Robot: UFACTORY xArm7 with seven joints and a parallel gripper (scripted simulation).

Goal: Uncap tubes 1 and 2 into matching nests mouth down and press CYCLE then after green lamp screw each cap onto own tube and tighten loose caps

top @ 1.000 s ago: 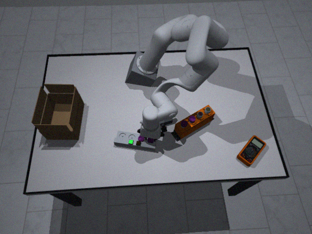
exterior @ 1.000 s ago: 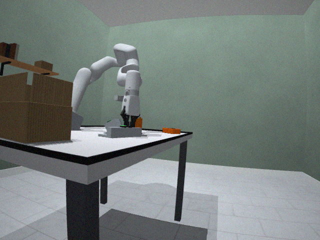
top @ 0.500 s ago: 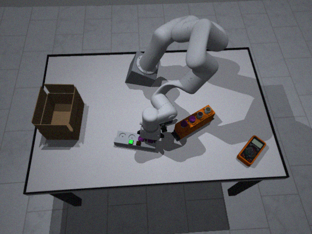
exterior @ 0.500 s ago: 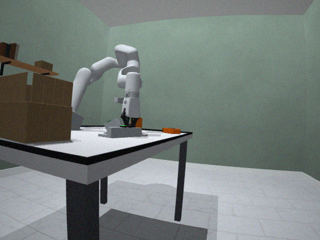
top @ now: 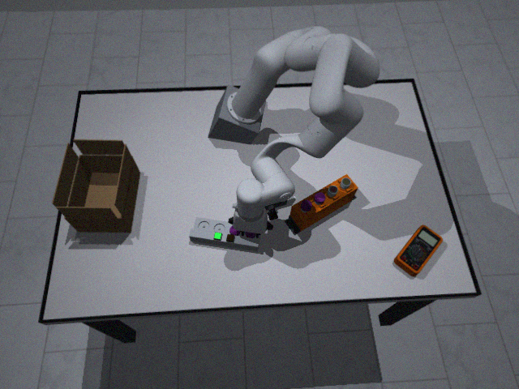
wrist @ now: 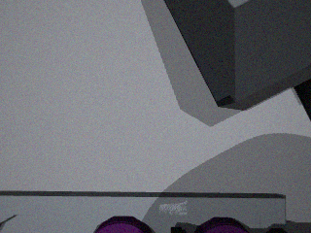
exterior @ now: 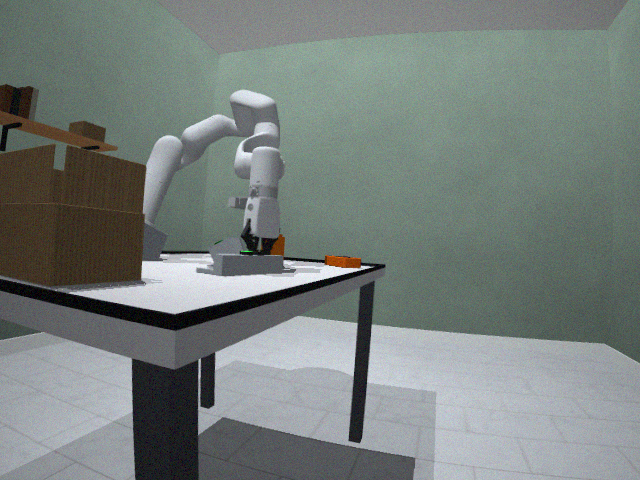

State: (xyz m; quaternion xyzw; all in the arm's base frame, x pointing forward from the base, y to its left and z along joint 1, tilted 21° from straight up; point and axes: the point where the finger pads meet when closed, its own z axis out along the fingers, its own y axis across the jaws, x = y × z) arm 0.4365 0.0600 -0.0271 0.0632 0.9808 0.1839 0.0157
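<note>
pincer (top: 250, 231) over cap tray (top: 201, 234), fingers either side of right-hand purple cap

Single white arm (top: 323, 96), base mount (top: 220, 126) at far table edge. Rises from base, arches high through shoulder and elbow, doubles back and drops toward table middle. Forearm (exterior: 261, 170) near vertical in side view, wrist (top: 255, 196) straight down. Gripper (exterior: 254, 246) pointing down, low, just above tabletop level. Fingers part-open at mid-range, right-hand purple cap between them. Fingertips hidden under wrist body from above; only dark finger parts (top: 272, 213) poking out at sides. Out of wrist-camera frame.
</note>
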